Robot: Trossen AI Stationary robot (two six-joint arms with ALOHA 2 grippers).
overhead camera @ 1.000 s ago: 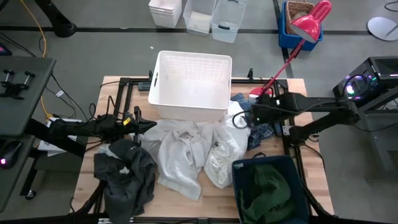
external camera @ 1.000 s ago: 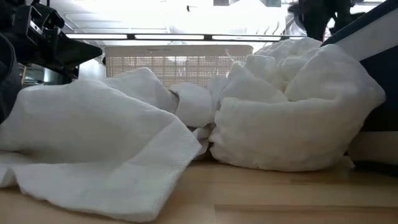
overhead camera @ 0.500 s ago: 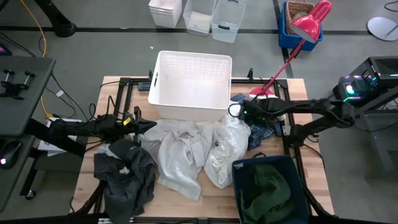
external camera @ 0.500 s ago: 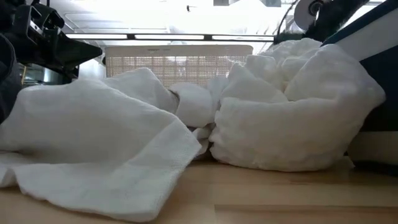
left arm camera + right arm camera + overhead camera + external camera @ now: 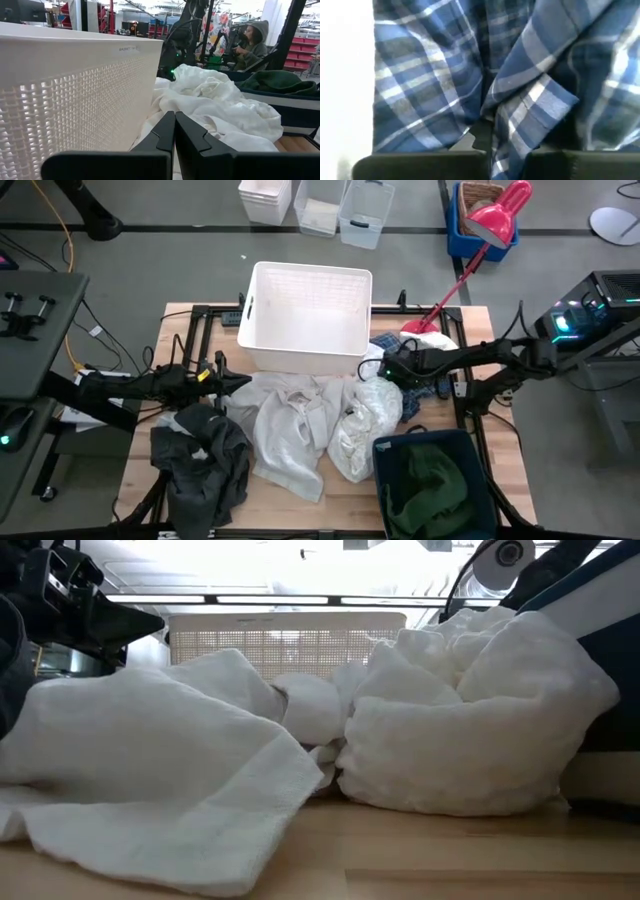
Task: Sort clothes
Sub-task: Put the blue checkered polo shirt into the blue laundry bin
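Observation:
A navy-and-white plaid garment [image 5: 420, 392] lies at the table's far right, beside a crumpled white garment [image 5: 365, 415]. My right gripper [image 5: 385, 370] reaches in from the right and is shut on the plaid [image 5: 435, 75]. A cream garment [image 5: 290, 425] is spread over the middle of the table, and a charcoal grey one [image 5: 205, 455] lies heaped at the near left. A dark green garment [image 5: 430, 480] rests inside the navy bin [image 5: 385, 450]. My left gripper [image 5: 240, 383] hovers shut at the left, by the white basket's near corner, above the cream garment [image 5: 150, 750]. My right gripper pinches a raised fold of the plaid garment [image 5: 512, 125] between its two fingers, and the fold runs down between them. How many layers it has, I cannot tell. The rest of the plaid lies on the table around the fingers.
The white basket [image 5: 310, 315] stands at the far middle, close to both grippers. The navy bin fills the near right corner. A red desk lamp [image 5: 470, 250] leans over the far right edge. A person sits beyond the table [image 5: 252, 42]. Bare wood shows along the near edge [image 5: 340, 500].
My right arm has dropped its wrist lower over the plaid garment by the basket's right corner, with the gripper shifting slightly toward the near edge. The white and cream garments have stayed where they were.

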